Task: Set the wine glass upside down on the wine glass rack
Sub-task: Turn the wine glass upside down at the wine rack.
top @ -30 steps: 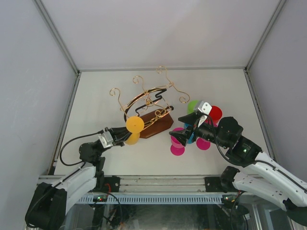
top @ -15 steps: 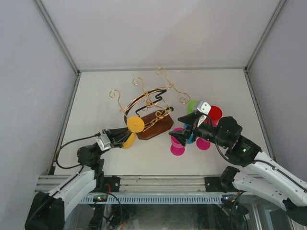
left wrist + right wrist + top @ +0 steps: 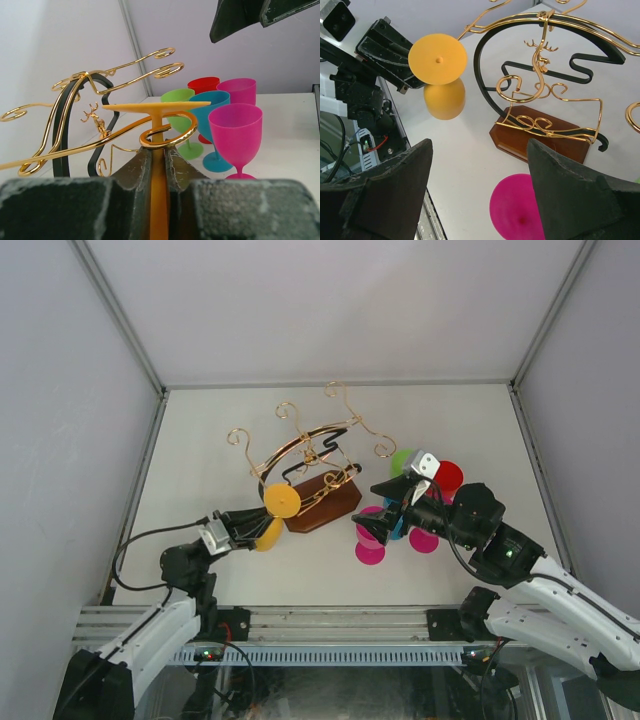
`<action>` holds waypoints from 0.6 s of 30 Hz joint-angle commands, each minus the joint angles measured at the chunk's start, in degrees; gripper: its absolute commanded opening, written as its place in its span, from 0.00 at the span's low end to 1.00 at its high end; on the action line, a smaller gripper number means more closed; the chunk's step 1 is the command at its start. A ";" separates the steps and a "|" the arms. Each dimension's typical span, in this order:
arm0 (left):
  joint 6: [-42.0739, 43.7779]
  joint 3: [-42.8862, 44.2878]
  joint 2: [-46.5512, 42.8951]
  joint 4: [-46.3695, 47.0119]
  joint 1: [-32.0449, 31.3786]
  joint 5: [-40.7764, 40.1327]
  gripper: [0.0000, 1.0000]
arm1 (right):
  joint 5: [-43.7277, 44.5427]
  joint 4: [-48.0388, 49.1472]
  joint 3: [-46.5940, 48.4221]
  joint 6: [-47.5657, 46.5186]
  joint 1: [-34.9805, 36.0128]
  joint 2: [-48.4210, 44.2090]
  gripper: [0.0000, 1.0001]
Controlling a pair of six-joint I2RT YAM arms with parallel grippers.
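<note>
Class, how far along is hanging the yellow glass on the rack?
Done: the yellow wine glass is inverted, foot up, its stem inside a gold curl of the wine glass rack. In hand: the left gripper clamps the stem below that curl. Left: open the jaws and withdraw, so the foot probably hangs on it.

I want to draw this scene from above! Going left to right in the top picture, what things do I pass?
The left claw gripping the yellow wine glass → wine glass rack → pink glass → green glass → red glass.
</note>
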 commanded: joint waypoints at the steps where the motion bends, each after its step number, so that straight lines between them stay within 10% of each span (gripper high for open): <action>1: 0.37 -7.90 -1.03 4.30 -0.46 -1.10 0.16 | -0.04 2.51 2.43 0.93 -0.35 0.04 0.76; 18: 0.42 -5.84 3.18 4.33 -2.88 3.21 0.20 | 0.16 2.00 2.40 0.86 -0.42 -0.24 0.76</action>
